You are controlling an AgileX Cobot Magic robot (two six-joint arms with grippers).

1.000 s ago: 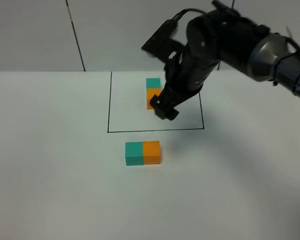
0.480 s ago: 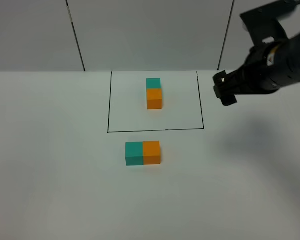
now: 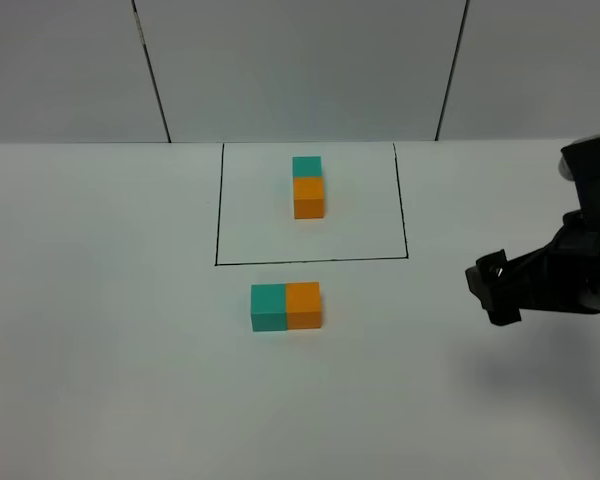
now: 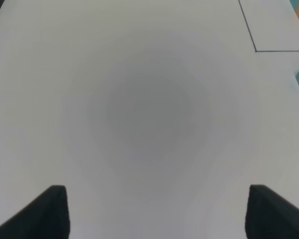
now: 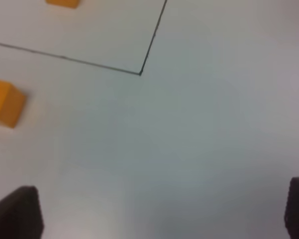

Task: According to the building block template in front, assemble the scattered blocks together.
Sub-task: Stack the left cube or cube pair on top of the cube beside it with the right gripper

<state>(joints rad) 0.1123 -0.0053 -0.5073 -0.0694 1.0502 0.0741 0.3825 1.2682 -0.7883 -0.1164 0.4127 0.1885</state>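
High view overlooks table [image 3: 100, 350], wrist views close overhead, all share outline [image 3: 310, 261]

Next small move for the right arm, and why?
Probably lower the right gripper toward the front pair: it is open and empty, and the teal-orange pair inside the black outline and the unframed pair in front both already sit joined, but the front one lies crosswise to the other, so it still looks left to grasp.

The white worktop [image 3: 100, 350] bears the building block template [image 3: 308, 187] inside a black outline [image 3: 310, 261], with the scattered blocks [image 3: 286, 306] touching side by side just outside it.
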